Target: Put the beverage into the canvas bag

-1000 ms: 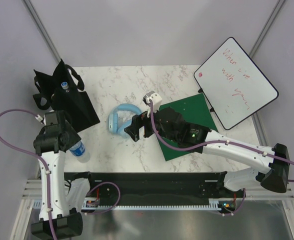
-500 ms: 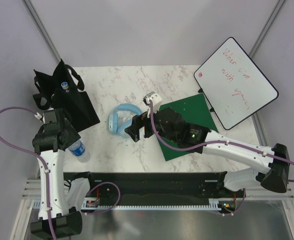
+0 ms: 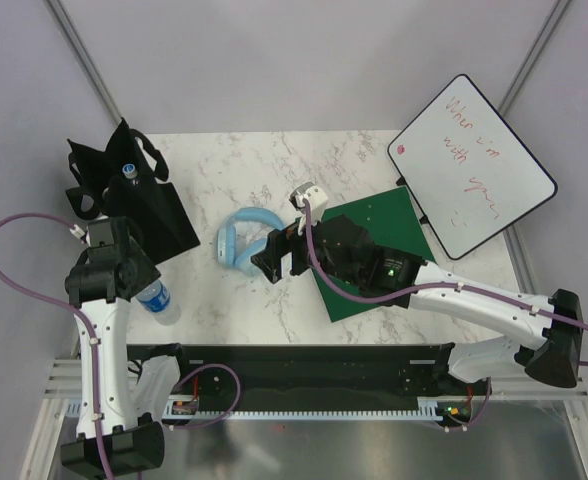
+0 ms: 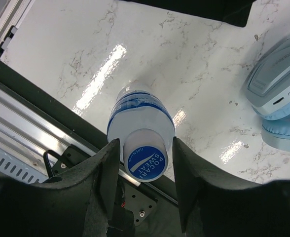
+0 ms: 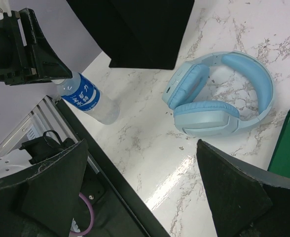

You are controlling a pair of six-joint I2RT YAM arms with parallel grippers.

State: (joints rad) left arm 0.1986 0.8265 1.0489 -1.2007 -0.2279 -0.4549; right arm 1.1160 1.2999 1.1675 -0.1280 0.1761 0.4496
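Note:
The beverage is a clear bottle (image 3: 160, 301) with a blue label, near the table's front left edge. It stands upright with its blue cap end up between the fingers of my left gripper (image 3: 139, 282). In the left wrist view the jaws of the left gripper (image 4: 146, 144) sit on either side of the bottle's cap. The canvas bag (image 3: 144, 205), black and floppy, stands just behind it at the far left. My right gripper (image 3: 265, 262) hovers open with nothing in it, over the marble in front of the headphones. In the right wrist view the gripper (image 5: 140, 148), bottle (image 5: 86, 96) and bag (image 5: 140, 29) all show.
Light blue headphones (image 3: 244, 240) lie mid-table. A green board (image 3: 399, 215) sits under my right arm and a whiteboard (image 3: 471, 165) leans at the back right. Another bottle's cap (image 3: 129, 172) pokes out of the bag. A black rail (image 3: 304, 365) runs along the table's near edge.
The left jaws have closed a little around the bottle. The bottle and both arms have hardly shifted.

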